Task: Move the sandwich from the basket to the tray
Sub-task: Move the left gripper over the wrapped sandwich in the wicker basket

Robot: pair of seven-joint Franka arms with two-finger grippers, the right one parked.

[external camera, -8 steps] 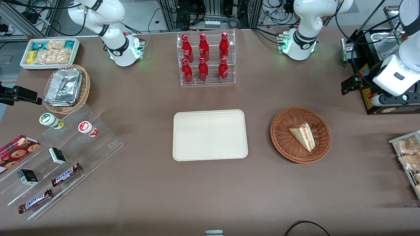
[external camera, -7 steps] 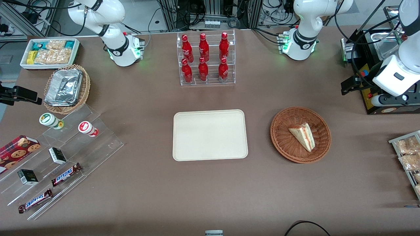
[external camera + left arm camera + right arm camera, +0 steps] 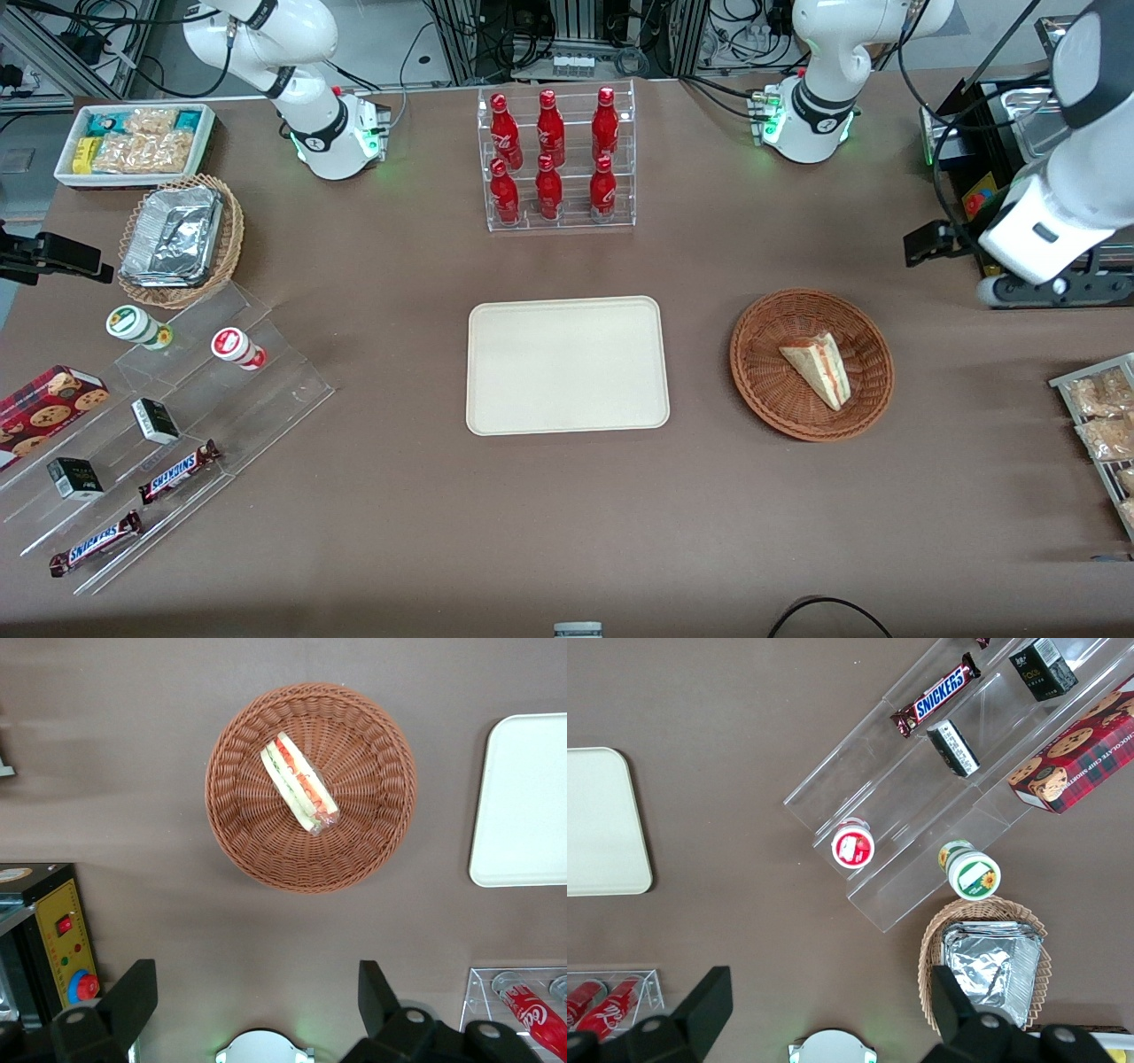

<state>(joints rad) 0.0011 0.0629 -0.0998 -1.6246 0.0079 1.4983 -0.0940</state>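
Pincer (image 3: 252, 992), fingers apart and empty, has shifted toward the basket (image 3: 811, 364); your sandwich (image 3: 818, 367) probably lies untouched, nearer the front camera; tray (image 3: 567, 365) bare.

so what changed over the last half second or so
The left arm's end effector has swung sideways toward the basket, though it is not over it yet; its fingers are spread and hold nothing. The sandwich lies in the basket as before, and the tray has not moved.
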